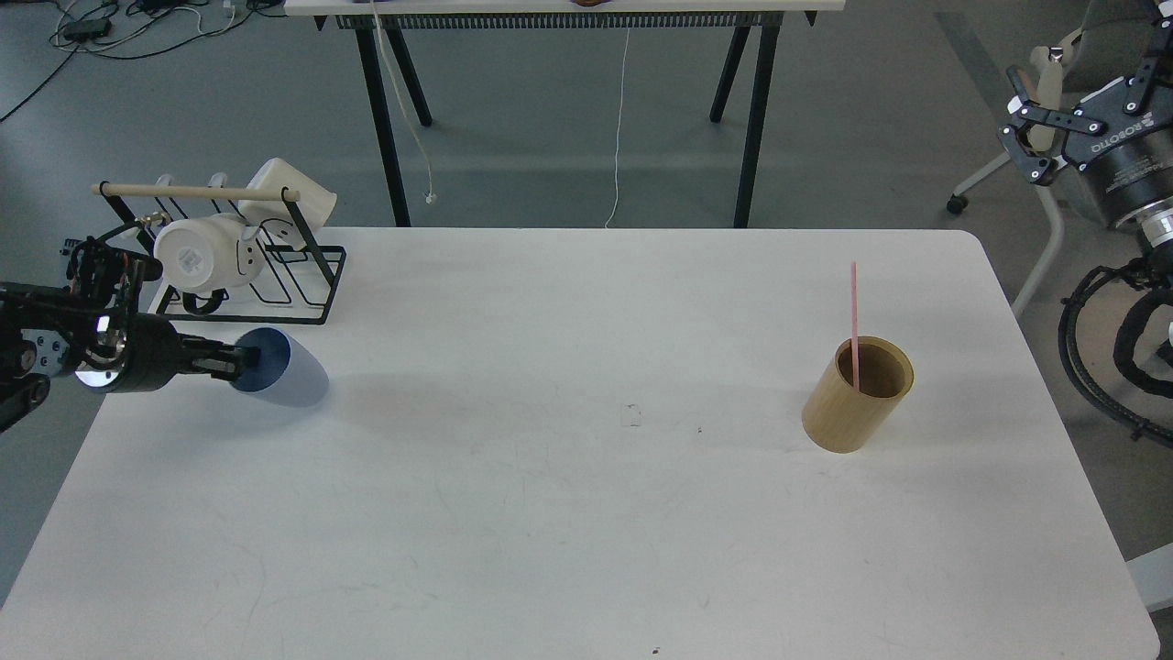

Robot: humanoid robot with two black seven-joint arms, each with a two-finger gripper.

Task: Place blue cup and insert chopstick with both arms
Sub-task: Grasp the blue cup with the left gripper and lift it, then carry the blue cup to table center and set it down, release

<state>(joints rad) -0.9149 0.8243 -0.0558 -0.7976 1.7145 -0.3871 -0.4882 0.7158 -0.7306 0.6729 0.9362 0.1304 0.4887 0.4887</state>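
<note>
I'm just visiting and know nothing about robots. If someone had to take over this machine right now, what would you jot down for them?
Left gripper: its fingers are at the rim of the blue cup, one apparently inside the mouth; it looks gripped. The cup is roughly upright at the table's left side, in front of the mug rack.
Right gripper: raised off the table's right edge, holding nothing of the job; open or shut is unclear.
Pink chopstick: standing in the tan wooden cylinder on the right.
Done: cup apparently grasped.
Left: set the cup down, take the chopstick from the cylinder, put it in the cup.
</note>
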